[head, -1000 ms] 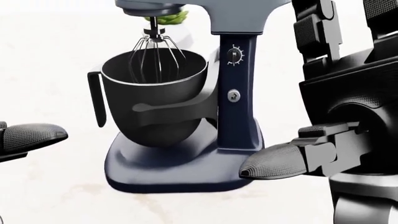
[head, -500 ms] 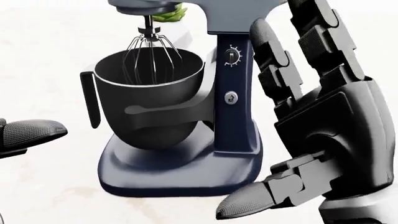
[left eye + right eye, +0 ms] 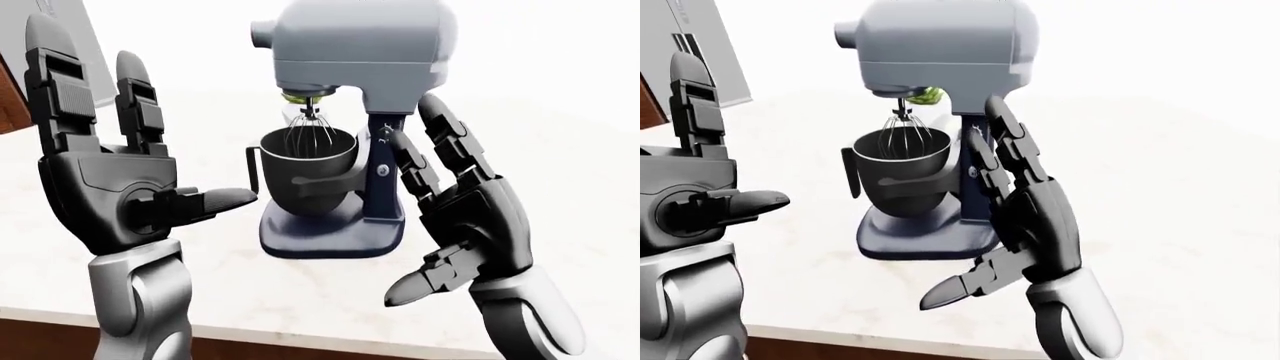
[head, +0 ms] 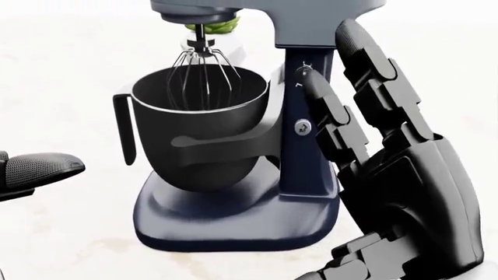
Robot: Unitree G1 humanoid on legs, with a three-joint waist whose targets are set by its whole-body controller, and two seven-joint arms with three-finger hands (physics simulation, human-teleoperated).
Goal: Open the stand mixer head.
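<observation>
The stand mixer stands on the white counter [image 3: 560, 150], with a grey head [image 3: 360, 45] lowered over a dark bowl [image 3: 308, 161]. The wire whisk [image 4: 204, 76] hangs inside the bowl. A navy column [image 4: 305, 146] with a dial and a button rises from the navy base [image 4: 226, 224]. My right hand [image 3: 410, 199] is open, fingers pointing up, just right of the column and below the head. My left hand [image 3: 150, 127] is open too, held upright left of the bowl, and its thumb [image 4: 39, 169] points toward the bowl's handle. Neither hand touches the head.
The counter's near edge [image 3: 300, 341] runs along the bottom of the left-eye view, above brown cabinet fronts. A green object [image 4: 212, 24] shows behind the whisk shaft. A grey appliance [image 3: 700, 52] stands at the top left of the right-eye view.
My right hand has tilted its upright fingers left and shifted in beside the mixer's column. The picture has shifted slightly. The left thumb and the mixer head stay as they were.
</observation>
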